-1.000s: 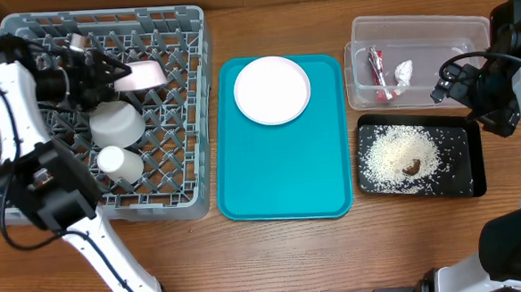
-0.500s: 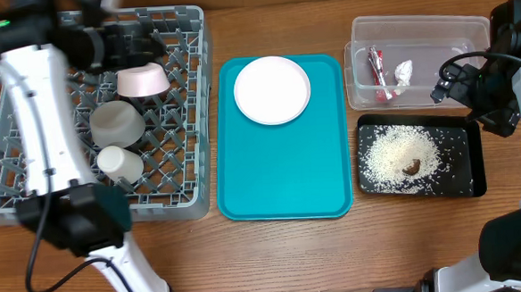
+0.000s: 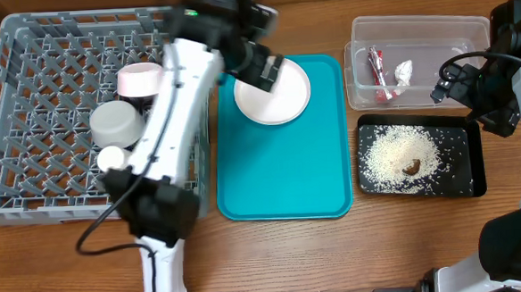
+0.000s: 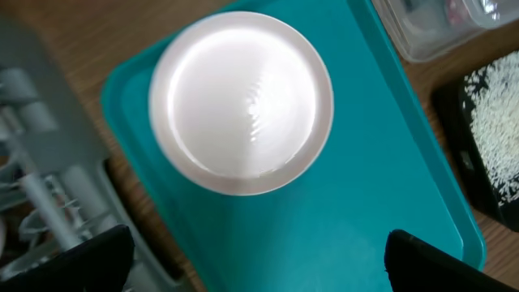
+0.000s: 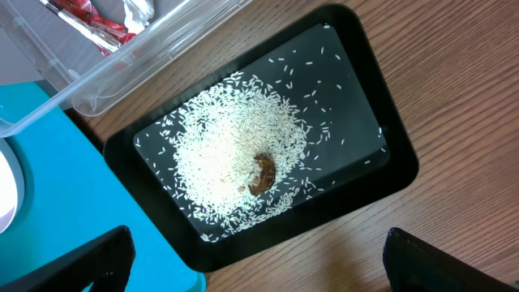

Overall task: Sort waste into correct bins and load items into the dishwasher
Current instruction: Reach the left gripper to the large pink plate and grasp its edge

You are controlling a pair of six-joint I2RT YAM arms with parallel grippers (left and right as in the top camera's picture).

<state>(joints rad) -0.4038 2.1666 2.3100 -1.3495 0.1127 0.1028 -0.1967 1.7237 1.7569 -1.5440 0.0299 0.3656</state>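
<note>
Overhead, the left gripper [image 3: 270,71] hovered open above the plate [image 3: 282,105]; a shallow rim grasp risked slipping against the flat tray [image 3: 285,180].

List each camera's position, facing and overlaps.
Overhead: fixed above the table, looking straight down; left arm, right arm show.
Left wrist: over teal tray, facing down at the white plate; open left end effector at bottom.
Right wrist: over the black tray, facing its rice; open right end effector at bottom.
Shared: all see black tray.
</note>
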